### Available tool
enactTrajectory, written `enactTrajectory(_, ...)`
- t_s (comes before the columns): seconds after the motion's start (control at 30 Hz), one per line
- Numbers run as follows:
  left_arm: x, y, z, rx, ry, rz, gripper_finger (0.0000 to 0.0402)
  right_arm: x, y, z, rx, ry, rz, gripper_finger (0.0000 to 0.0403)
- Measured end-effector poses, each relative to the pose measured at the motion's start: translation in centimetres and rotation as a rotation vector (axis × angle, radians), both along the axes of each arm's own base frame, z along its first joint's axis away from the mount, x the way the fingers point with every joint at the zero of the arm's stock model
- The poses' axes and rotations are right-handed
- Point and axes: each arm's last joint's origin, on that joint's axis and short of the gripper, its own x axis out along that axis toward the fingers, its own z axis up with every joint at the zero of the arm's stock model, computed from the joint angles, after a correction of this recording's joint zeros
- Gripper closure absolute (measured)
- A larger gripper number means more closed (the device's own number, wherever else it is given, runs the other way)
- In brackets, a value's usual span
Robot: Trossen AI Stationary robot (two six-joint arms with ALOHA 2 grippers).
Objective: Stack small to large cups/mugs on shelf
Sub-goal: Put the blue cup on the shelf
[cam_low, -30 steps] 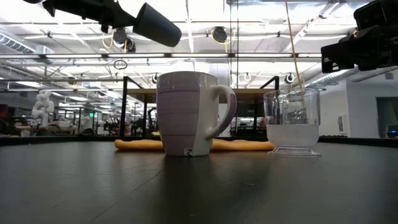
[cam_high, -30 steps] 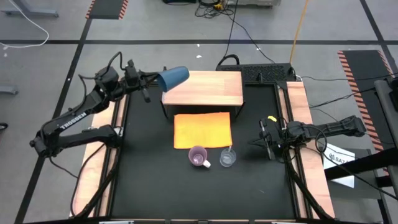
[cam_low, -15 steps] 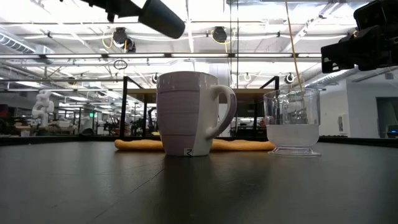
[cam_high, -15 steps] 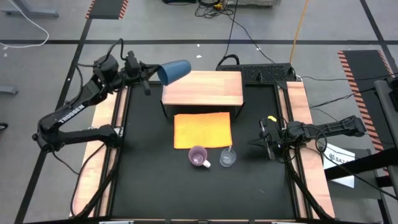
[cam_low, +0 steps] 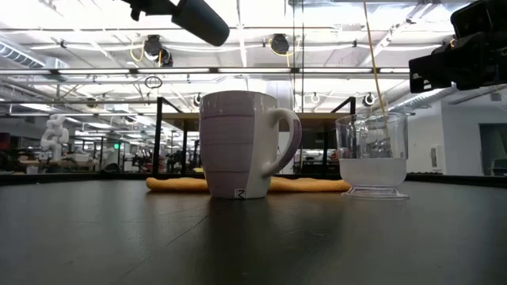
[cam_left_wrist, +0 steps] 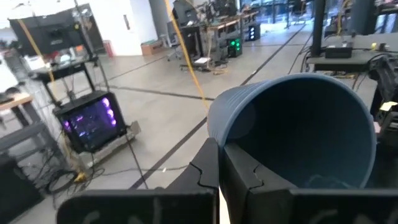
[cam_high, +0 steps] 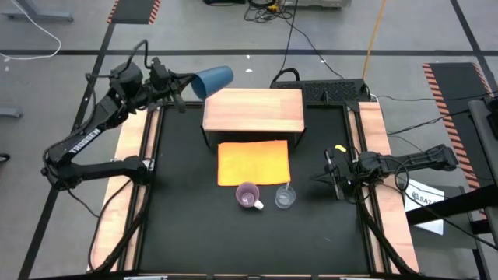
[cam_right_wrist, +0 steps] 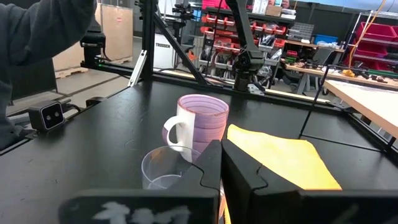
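Observation:
My left gripper is shut on the dark blue tumbler, high in the air by the far left corner of the light wooden shelf. The tumbler lies almost level, its mouth toward the gripper. The lilac mug and the clear cup stand upright on the black table, just on the near side of an orange sheet. My right gripper waits shut at the table's right side, with nothing in it. My left gripper pinches the tumbler's wall at the rim, one finger inside the mouth and the other outside. The fingers reach in almost level from the table's left side. The tumbler is lifted clear, lying on its side with its bottom pointing away from the gripper.
The shelf stands at the table's far middle on dark side supports, with the orange sheet flat in front of it. In the right wrist view the mug and clear cup are close ahead, and a person's sleeve shows beyond the table.
My left gripper has risen with the tumbler, still shut on it, and has tipped it a little nearer to level. The tumbler stays clear of the shelf. The mug and the clear cup have not moved.

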Motion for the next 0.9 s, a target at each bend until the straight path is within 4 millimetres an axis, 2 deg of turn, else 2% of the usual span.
enactTrajectory(0.13, 0.1, 0.6, 0.9, -0.042, 0.082, 0.035, 0.0401, 0.0, 0.0, 0.0, 0.000, 0.000, 0.000, 0.0403)
enactTrajectory(0.5, 1.7, 2.3, 3.0, -0.066, 0.164, 0.046, 0.0401, 0.0, 0.0, 0.0, 0.000, 0.000, 0.000, 0.0403)
enactTrajectory(0.9, 2.3, 3.0, 4.3, -0.106, 0.248, 0.079, 0.0401, 0.0, 0.0, 0.0, 0.007, 0.002, -0.001, 0.0403)
